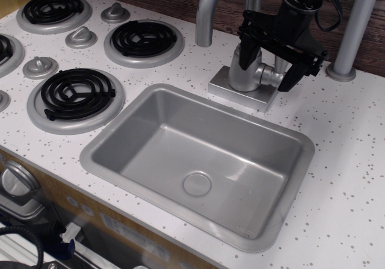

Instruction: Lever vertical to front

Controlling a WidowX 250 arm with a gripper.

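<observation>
observation.image | 1 tool (269, 64) spread wide over faucet | 1 sink (108, 138) | 4 burners | 4 stovetop knobs

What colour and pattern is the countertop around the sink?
White with scattered small dark specks, seen in the only view on the countertop beside the grey sink.

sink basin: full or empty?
Empty. The sink basin shows bare grey metal down to the round drain; no water or objects in it.
</observation>
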